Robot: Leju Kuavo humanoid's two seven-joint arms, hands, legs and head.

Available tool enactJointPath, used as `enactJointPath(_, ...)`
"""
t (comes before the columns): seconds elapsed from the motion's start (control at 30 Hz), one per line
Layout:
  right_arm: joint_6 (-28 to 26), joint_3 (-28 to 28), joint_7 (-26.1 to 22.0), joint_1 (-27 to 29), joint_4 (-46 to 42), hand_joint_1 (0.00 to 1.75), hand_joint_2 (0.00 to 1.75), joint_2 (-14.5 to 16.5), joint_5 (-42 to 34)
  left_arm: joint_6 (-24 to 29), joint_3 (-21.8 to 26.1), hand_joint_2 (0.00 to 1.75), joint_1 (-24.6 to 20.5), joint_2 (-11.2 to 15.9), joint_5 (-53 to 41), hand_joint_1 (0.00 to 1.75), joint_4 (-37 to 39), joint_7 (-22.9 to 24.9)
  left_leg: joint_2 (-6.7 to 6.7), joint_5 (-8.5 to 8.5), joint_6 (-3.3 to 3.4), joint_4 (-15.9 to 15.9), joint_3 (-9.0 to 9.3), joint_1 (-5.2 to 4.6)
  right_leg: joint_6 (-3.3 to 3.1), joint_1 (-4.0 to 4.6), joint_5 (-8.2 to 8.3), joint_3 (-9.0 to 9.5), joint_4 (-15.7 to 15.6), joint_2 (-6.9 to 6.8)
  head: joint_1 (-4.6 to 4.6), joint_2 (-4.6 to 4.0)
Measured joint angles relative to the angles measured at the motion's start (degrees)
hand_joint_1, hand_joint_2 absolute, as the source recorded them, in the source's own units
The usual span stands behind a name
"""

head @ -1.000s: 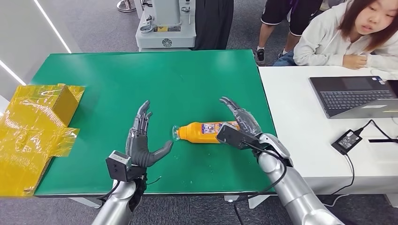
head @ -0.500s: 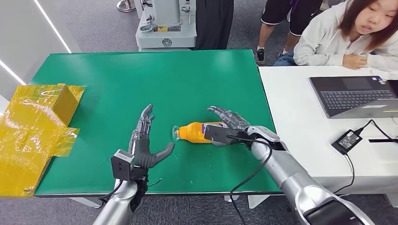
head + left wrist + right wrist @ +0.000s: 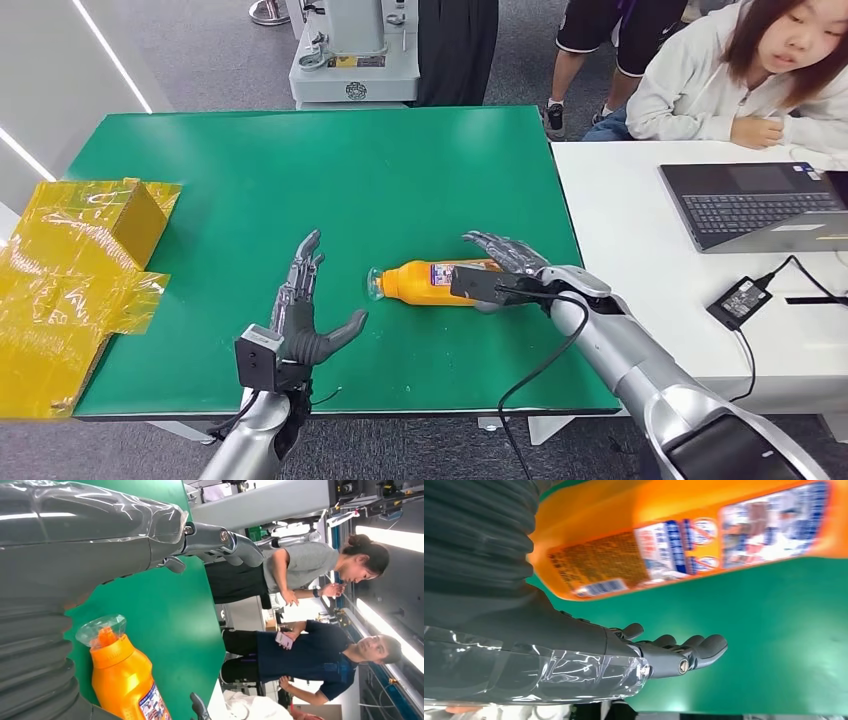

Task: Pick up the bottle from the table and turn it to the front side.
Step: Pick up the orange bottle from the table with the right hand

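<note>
Bottle flat on mat, both hands open, no grip

Orange bottle (image 3: 432, 280) lying on its side on green table (image 3: 330, 170), near the front edge, clear cap end pointing toward left hand (image 3: 300, 318). Label facing up in head view; printed label and barcode panel readable in right wrist view.

Right hand (image 3: 510, 262) at the bottle's base end, fingers extended over and beside the body, not wrapped around it. Contact at the base: cannot tell. Right wrist view: fingers (image 3: 694, 650) straight, hovering above green surface, bottle alongside the palm.

Left hand just beside the cap end, fingers spread, thumb out toward the cap, holding nothing. Small gap between thumb and cap.

Elsewhere: yellow wrapped box (image 3: 75, 270) at table's left edge; white desk (image 3: 640, 270) on the right with laptop (image 3: 760, 205), power adapter (image 3: 738, 300), seated person (image 3: 740, 70) behind it.
</note>
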Motion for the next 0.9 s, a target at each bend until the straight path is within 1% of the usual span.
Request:
enactJointPath(0.27,0.7,2.1,1.1,0.5,0.1,0.0,1.75,-2.1,-1.3,-0.2,0.0,1.75,0.1,0.2,0.6,0.0,0.0,0.0,0.0,0.0,0.0,0.0,0.01,0.01,0.0,0.01,0.0,-0.01,0.0,0.01,-0.01,0.0)
enactJointPath(0.47,-0.4,3.1,1.4,1.4,0.1,0.01,1.75,-2.9,-2.0,-0.2,0.0,1.75,0.7,0.4,0.5,0.0,0.0,0.2,0.01,-0.01,0.0,0.0,0.02,0.01,0.0,0.01,-0.01,0.0,0.0,0.02,0.0,0.0)
enactJointPath(0.5,-0.6,3.3,1.4,1.6,0.1,0.13,1.75,-3.0,-2.0,-0.1,0.0,1.75,0.8,0.4,0.4,0.0,0.0,0.3,0.01,-0.01,0.0,0.0,0.02,0.01,0.0,0.01,-0.01,0.0,0.0,0.02,0.0,0.0)
enactJointPath(0.57,-1.0,3.6,1.3,1.9,0.1,0.8,1.75,-3.1,-2.1,0.0,0.0,1.75,1.0,0.5,0.3,0.0,0.0,0.5,0.02,-0.01,0.0,0.0,0.03,0.01,0.0,0.01,-0.01,0.01,0.0,0.02,0.01,0.0)
enactJointPath(0.6,-1.2,3.8,1.3,2.1,0.1,1.23,1.75,-3.1,-2.1,0.0,0.0,1.75,1.0,0.6,0.2,0.0,0.0,0.6,0.02,0.0,0.0,0.0,0.04,0.01,0.0,0.01,0.0,0.02,0.0,0.03,0.01,0.0)
enactJointPath(0.63,-1.3,3.9,1.3,2.2,0.1,1.54,1.75,-3.1,-2.1,0.1,0.0,1.75,1.0,0.8,0.2,0.0,0.0,0.6,0.03,0.0,0.0,0.0,0.06,0.01,0.0,0.01,0.0,0.03,0.0,0.03,0.0,0.0)
enactJointPath(0.7,-1.5,4.1,1.3,2.4,0.1,1.75,1.75,-3.3,-2.1,0.3,0.0,1.75,1.0,1.0,0.3,0.0,0.1,0.6,0.03,0.0,0.0,0.0,0.1,0.01,0.0,0.01,0.0,0.07,0.0,0.04,-0.01,0.0)
enactJointPath(0.9,-1.6,4.3,1.3,2.8,0.1,1.75,1.75,-3.9,-2.1,0.3,0.0,1.75,1.0,1.3,0.4,0.0,0.5,0.5,0.04,0.0,0.0,0.0,0.19,0.01,0.0,0.01,0.0,0.14,0.0,0.04,0.0,0.0)
